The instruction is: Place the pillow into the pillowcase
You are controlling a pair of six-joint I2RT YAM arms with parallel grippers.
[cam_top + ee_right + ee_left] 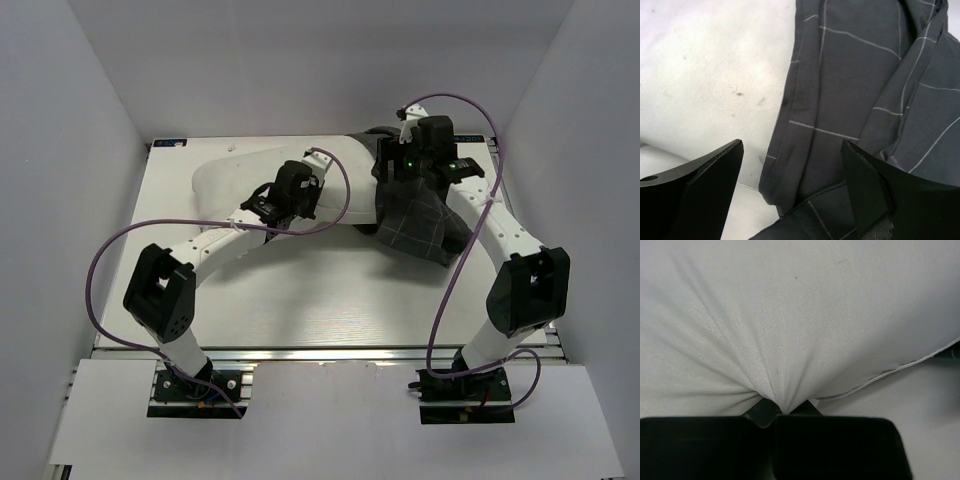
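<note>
Two robot arms (215,245) are seen reaching across a white table (330,300) toward bedding laid at its far side. The pillow (235,180), a plump off-white rectangle of plain matte cloth, is stretched across the far middle of the table. Its right end is hidden by the pillowcase (415,225), a limp charcoal-grey fabric sack crossed by thin pale grid lines and crumpled in soft folds at the far right. Whether that end lies inside or under the sack cannot be told.

The left gripper (779,410) is closed tight on a pinch of the pillow's cloth. Fine creases are fanned out from the pinched point, and a thin corded seam (900,367) is seen curving along the pillow's edge to the right.

The right gripper (790,180) is held wide apart above the pillowcase, its two black wedge-shaped fingers (700,185) set on either side of a folded, hemmed edge of the grey cloth. Left of that edge, the pillow's faintly speckled surface is shown. Whether the fingers touch the fabric cannot be told.
</note>
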